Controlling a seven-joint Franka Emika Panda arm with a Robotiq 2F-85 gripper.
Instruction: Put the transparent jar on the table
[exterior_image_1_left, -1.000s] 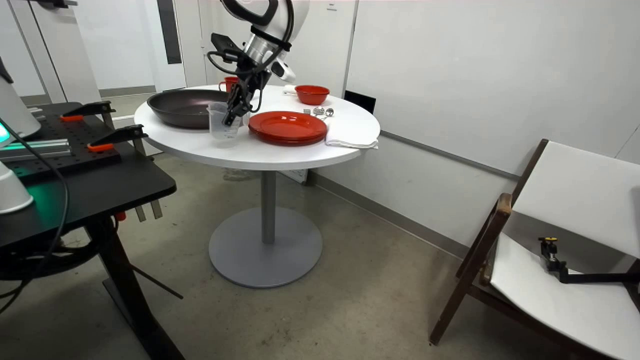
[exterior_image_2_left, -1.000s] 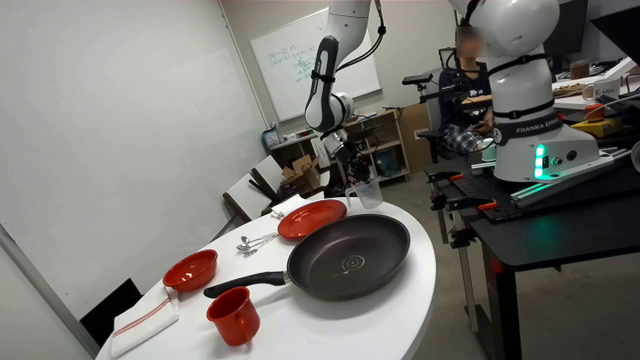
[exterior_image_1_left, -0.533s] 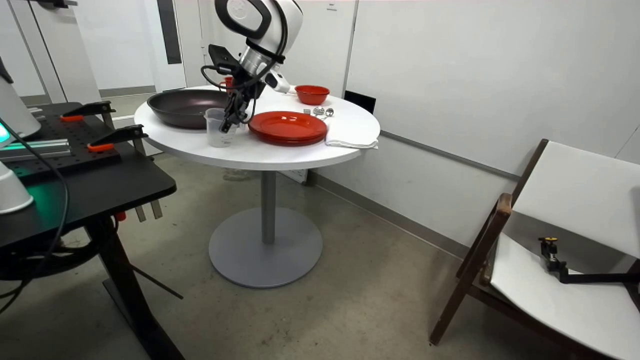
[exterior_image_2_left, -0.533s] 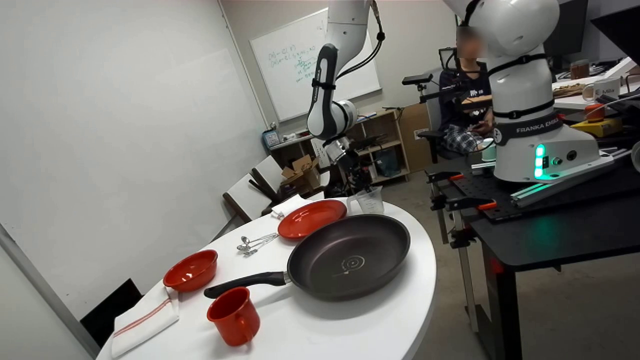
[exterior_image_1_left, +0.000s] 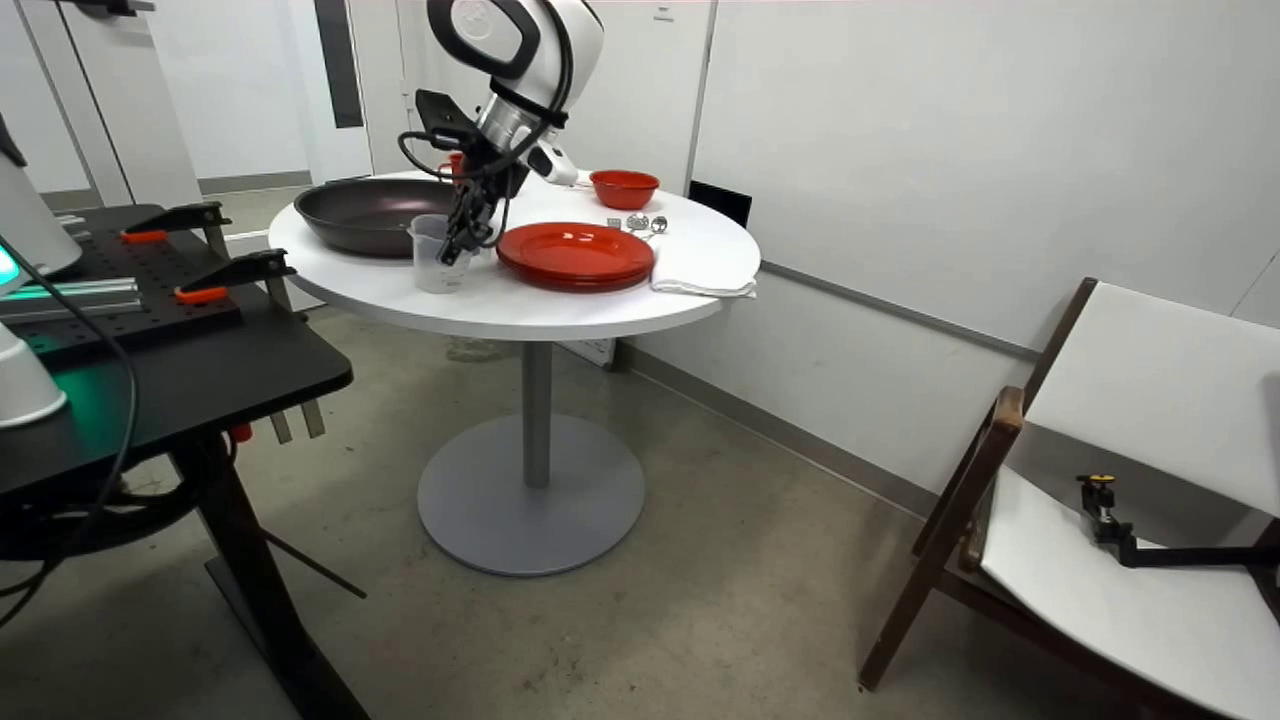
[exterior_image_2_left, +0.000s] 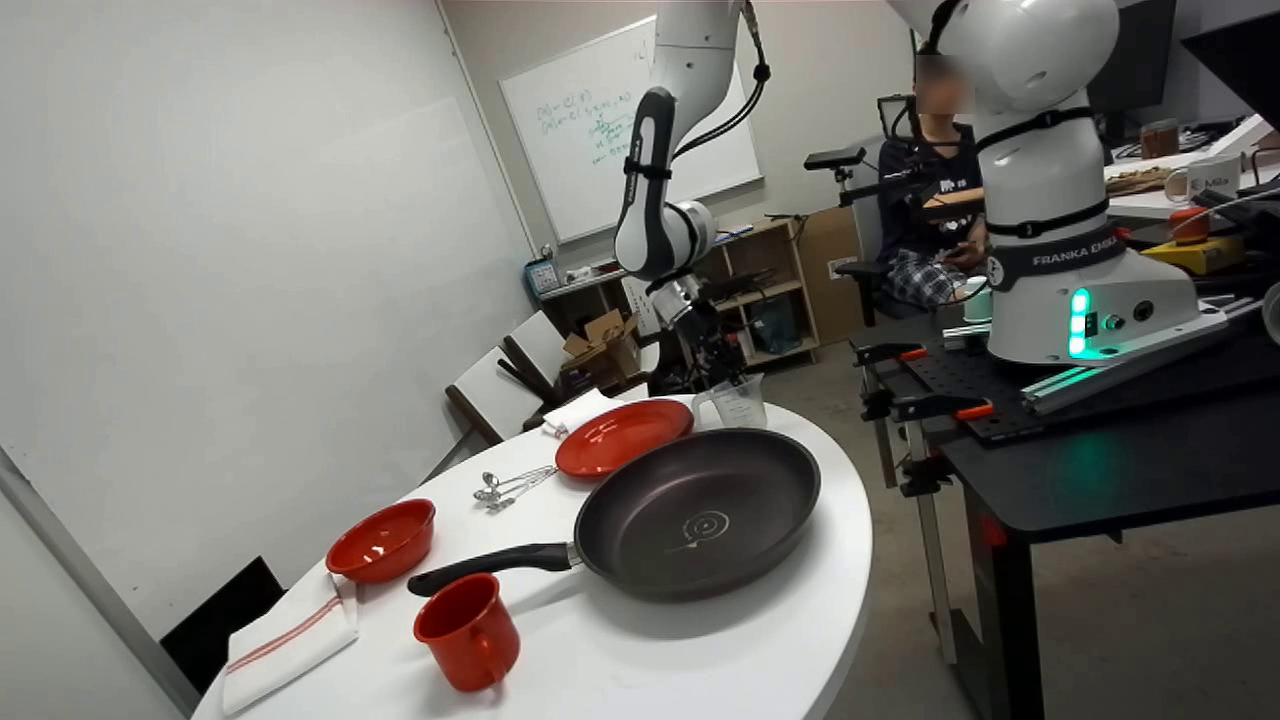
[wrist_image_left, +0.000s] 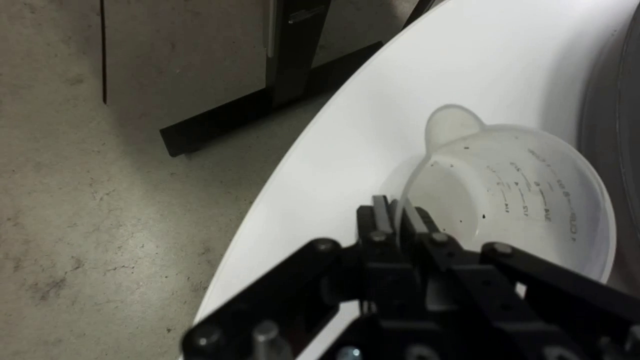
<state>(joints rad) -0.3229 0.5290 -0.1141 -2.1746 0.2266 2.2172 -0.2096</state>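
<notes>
The transparent jar, a clear measuring cup with printed marks and a handle, is upright at the near edge of the round white table. It also shows in an exterior view, behind the pan, which hides its base. My gripper comes down at a slant and is shut on the jar's wall at the rim. In the wrist view the fingers sit on both sides of the rim of the jar, with the white tabletop below. The jar's base looks at or just above the tabletop; contact is not clear.
A dark frying pan stands close beside the jar. Stacked red plates lie on its other side. A red bowl, a red mug, metal utensils and a cloth are farther off. A black desk stands nearby.
Over the last second my gripper has lowered the jar toward the tabletop and straightened it from a slight tilt. In the last half second almost nothing has moved.
</notes>
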